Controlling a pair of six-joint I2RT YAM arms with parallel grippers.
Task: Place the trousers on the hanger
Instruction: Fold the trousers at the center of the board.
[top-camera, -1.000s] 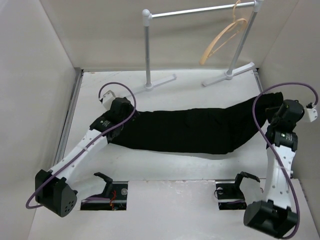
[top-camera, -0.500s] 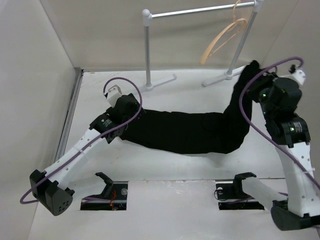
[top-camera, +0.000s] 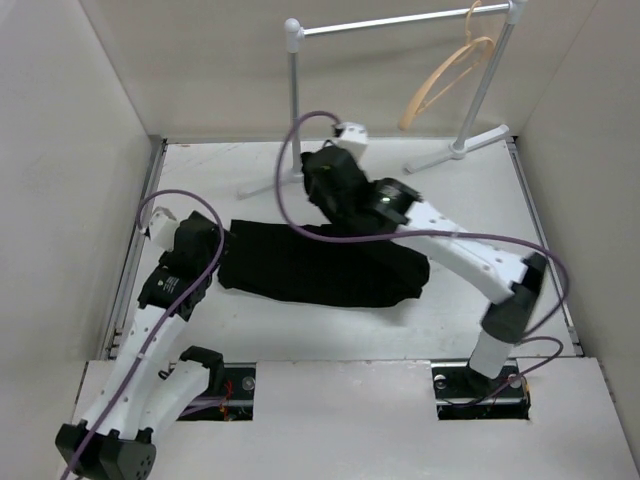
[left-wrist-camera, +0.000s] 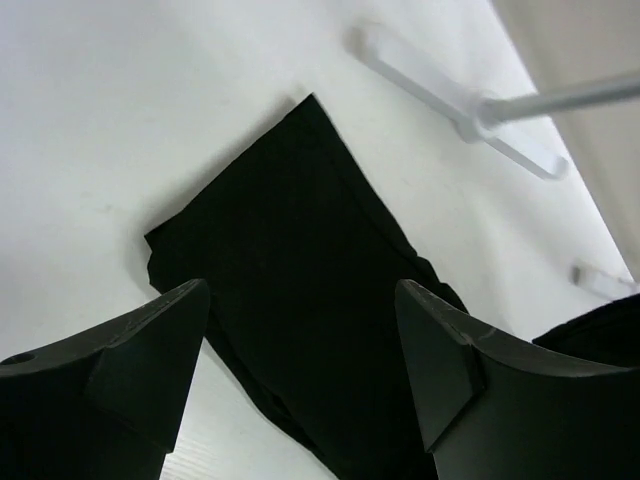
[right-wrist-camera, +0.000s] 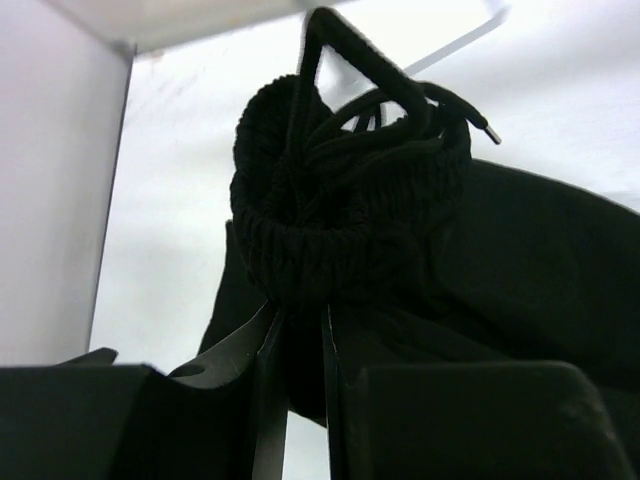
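The black trousers (top-camera: 330, 270) lie folded on the white table. My right gripper (top-camera: 306, 205) reaches across from the right and is shut on their bunched waistband (right-wrist-camera: 345, 215), held well above the table; the drawstring (right-wrist-camera: 400, 100) loops above it. In the right wrist view the gripper (right-wrist-camera: 300, 370) pinches the fabric between nearly closed fingers. My left gripper (top-camera: 212, 250) is open and empty well above the trousers' left end (left-wrist-camera: 290, 250), its fingers (left-wrist-camera: 150, 350) spread wide. The tan wooden hanger (top-camera: 448, 75) hangs by its hook on the rail at the back right, apart from both grippers.
The white-and-grey rail stand (top-camera: 293, 90) stands at the back, its feet (top-camera: 455, 150) on the table; one foot shows in the left wrist view (left-wrist-camera: 460, 110). White walls close in the left, right and back sides. My right arm (top-camera: 470, 250) spans the table's right half.
My right gripper has swung from the far right to the back left with the waistband, folding the trousers over themselves. My left gripper has drawn back to the left.
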